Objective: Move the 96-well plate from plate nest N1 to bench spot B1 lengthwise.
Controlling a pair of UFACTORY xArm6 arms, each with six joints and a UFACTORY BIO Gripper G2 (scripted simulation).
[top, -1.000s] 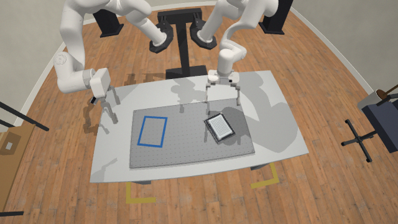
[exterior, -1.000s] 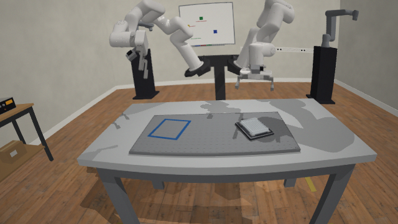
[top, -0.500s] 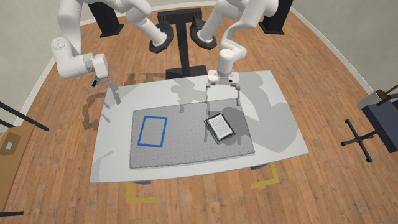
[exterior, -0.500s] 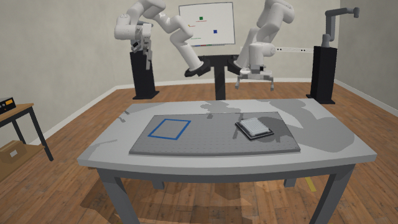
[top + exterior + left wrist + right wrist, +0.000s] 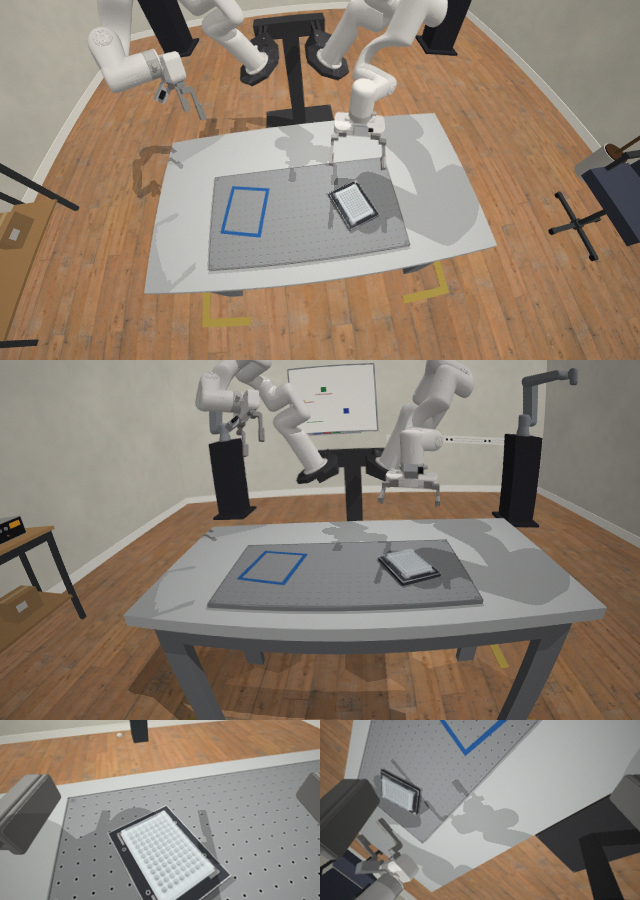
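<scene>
The white 96-well plate (image 5: 354, 202) (image 5: 409, 562) (image 5: 166, 854) (image 5: 399, 795) sits in the black plate nest (image 5: 341, 212) (image 5: 421, 576) (image 5: 128, 861), turned at an angle on the perforated board. The blue taped outline (image 5: 250, 188) (image 5: 261, 581) (image 5: 453, 736) lies toward the board's other end with nothing inside it. My left gripper (image 5: 358, 165) (image 5: 409, 503) is open and empty, above and behind the plate, fingers wide apart. My right gripper (image 5: 195, 113) (image 5: 253, 447) is open and empty, raised beyond the table's back left corner, far from the plate.
The grey perforated board (image 5: 300, 220) (image 5: 340, 592) lies on the light table (image 5: 180, 250) (image 5: 545, 600). The left arm shows near the right gripper's finger in the right wrist view's lower left. A black stand (image 5: 296, 85) (image 5: 354, 492) is behind the table.
</scene>
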